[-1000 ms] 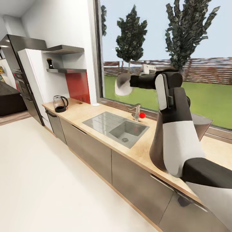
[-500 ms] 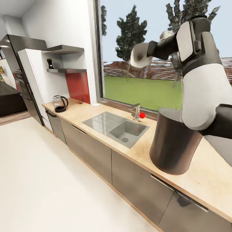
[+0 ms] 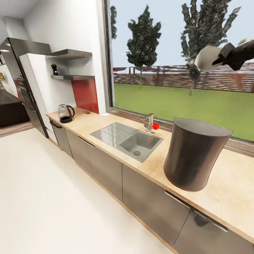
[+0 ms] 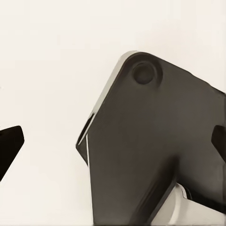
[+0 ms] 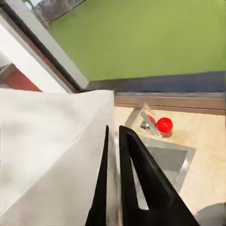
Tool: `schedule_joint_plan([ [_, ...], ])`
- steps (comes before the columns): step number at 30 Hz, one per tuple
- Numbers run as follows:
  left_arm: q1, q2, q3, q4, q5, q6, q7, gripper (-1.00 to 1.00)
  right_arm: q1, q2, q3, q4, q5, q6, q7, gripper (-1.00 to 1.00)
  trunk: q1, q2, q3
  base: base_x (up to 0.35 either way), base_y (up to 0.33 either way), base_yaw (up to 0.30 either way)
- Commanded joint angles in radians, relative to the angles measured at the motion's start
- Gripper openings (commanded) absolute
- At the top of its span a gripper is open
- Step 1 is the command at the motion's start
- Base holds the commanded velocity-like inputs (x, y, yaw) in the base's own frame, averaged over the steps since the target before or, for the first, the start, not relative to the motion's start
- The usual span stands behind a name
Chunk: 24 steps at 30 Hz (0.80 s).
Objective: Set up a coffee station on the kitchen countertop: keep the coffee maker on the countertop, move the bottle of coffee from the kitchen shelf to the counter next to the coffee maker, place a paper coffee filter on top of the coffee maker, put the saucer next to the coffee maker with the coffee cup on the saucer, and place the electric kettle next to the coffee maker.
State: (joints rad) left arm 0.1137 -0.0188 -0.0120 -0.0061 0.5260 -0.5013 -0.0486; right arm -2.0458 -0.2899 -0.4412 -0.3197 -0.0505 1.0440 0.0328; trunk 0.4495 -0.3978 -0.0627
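Long light wood-grain kitchen countertop (image 3: pixel 88 124) runs over grey cabinet fronts, and on it the tall dark grey matte cylinder of the coffee maker (image 3: pixel 192 155) stands upright. That's our landmark. The steel sink (image 3: pixel 127 138) is set into the worktop just left of the coffee maker, a tap with a red knob (image 3: pixel 155 126) behind it. Far beyond the sink from the coffee maker, at the worktop's end, sits the clear glass electric kettle (image 3: pixel 66 113) with black base and loop handle. Above the kettle, the black floating kitchen shelf (image 3: pixel 74 77) carries the small dark bottle of coffee (image 3: pixel 55 69), well apart from the coffee maker. A small flat white saucer (image 3: pixel 104 114) lies by the window, between kettle and sink. High above the coffee maker, the right gripper (image 5: pixel 114 136) has its two black fingers pressed nearly together, pinching a white paper coffee filter (image 5: pixel 52 146). The left wrist view shows a dark robot part over pale floor; those jaws I cannot tell
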Motion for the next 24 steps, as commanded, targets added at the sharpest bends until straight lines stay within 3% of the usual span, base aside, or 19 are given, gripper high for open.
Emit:
schedule_joint_plan([
  [1, 0.0, -0.001, -0.002, 0.0, 0.009, -0.002, -0.005, 1.0, -0.001, -0.014, -0.03, 0.014, -0.016, 0.003, -0.01, -1.0, 0.001, -0.002, -0.002, 0.0, 0.0, 0.0],
  [3, 0.0, -0.001, -0.001, 0.0, 0.01, -0.002, -0.005, 1.0, -0.002, -0.052, -0.13, 0.07, -0.016, 0.003, -0.051, -1.0, 0.001, -0.002, -0.002, 0.0, 0.0, 0.0],
  [4, 0.0, -0.001, -0.001, 0.0, 0.013, -0.003, -0.004, 1.0, -0.002, -0.072, -0.21, 0.103, -0.016, 0.003, -0.097, -1.0, 0.001, -0.002, -0.002, 0.0, 0.0, 0.0],
  [5, 0.0, 0.0, 0.0, 0.0, 0.018, -0.002, -0.004, 1.0, -0.002, -0.08, -0.258, 0.118, -0.016, 0.003, -0.138, -1.0, 0.001, -0.002, -0.002, 0.0, 0.0, 0.0],
  [9, 0.0, 0.0, 0.0, 0.0, 0.042, -0.002, -0.004, 1.0, -0.002, -0.091, -0.381, 0.138, -0.016, 0.003, -0.285, -1.0, 0.001, -0.002, -0.002, 0.0, 0.0, 0.0],
  [10, 0.0, 0.0, 0.0, 0.0, 0.054, -0.002, -0.004, 1.0, -0.002, -0.093, -0.443, 0.141, -0.017, 0.003, -0.349, -1.0, 0.001, -0.002, -0.002, 0.0, 0.0, 0.0],
  [11, 0.0, -0.001, 0.0, 0.0, 0.059, -0.002, -0.004, 1.0, -0.002, -0.094, -0.482, 0.143, -0.017, 0.003, -0.383, -1.0, 0.001, -0.002, -0.002, 0.0, 0.0, 0.0],
  [14, 0.0, -0.006, 0.0, 0.001, 0.068, -0.002, -0.004, 1.0, -0.002, -0.096, -0.56, 0.145, -0.017, 0.003, -0.474, -1.0, 0.001, -0.002, -0.002, 0.0, 0.0, 0.0],
  [17, 0.0, -0.009, 0.0, 0.001, 0.069, -0.002, -0.004, 1.0, -0.002, -0.096, -0.569, 0.145, -0.016, 0.003, -0.522, -1.0, 0.001, -0.002, -0.002, 0.0, 0.0, 0.0],
  [20, 0.0, -0.011, 0.0, 0.001, 0.074, -0.002, -0.004, 1.0, -0.002, -0.089, -0.57, 0.148, -0.019, 0.003, -0.658, -1.0, 0.001, -0.002, -0.002, 0.0, 0.0, 0.0],
  [24, 0.0, -0.013, 0.001, 0.001, 0.078, -0.002, -0.004, 1.0, -0.002, -0.09, -0.571, 0.181, -0.022, 0.003, -0.707, -1.0, 0.001, -0.002, -0.002, 0.0, 0.0, 0.0],
])
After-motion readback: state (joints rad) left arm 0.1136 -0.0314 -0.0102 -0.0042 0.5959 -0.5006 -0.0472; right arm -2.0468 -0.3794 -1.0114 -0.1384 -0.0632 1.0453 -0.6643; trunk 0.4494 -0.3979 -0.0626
